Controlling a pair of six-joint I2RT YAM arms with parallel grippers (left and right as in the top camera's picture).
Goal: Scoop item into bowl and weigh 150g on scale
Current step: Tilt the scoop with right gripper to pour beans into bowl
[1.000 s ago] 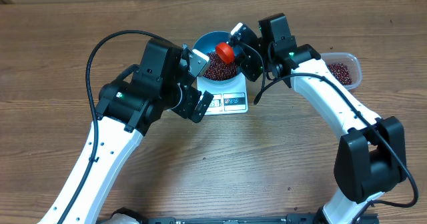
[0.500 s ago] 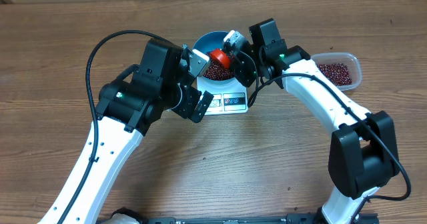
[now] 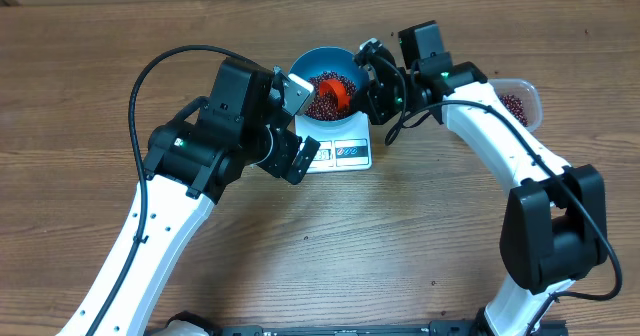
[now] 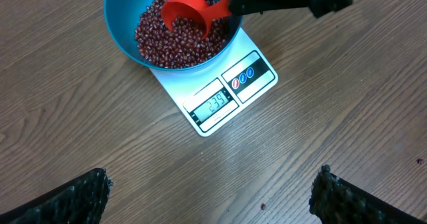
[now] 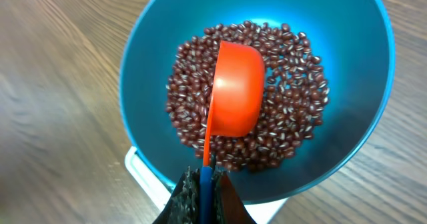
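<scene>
Wood-grain surface (image 3: 100,56) carries all items. The left hand (image 4: 210,184) stands fully open and empty, above the surface just near of the scale. The right hand (image 5: 203,184) is clamped tight on the handle of the scoop, reaching in over the bowl rim. The bowl (image 4: 120,24) stands on the far part of the scale (image 4: 227,94), toward the middle of the far edge; the display strip faces the near edge. A clear tub (image 3: 528,91) sits toward the right edge, apart from the scale. The scoop (image 5: 237,87), orange-red, lies tilted on its side inside the bowl, touching the beans (image 5: 293,91) heaped there.
</scene>
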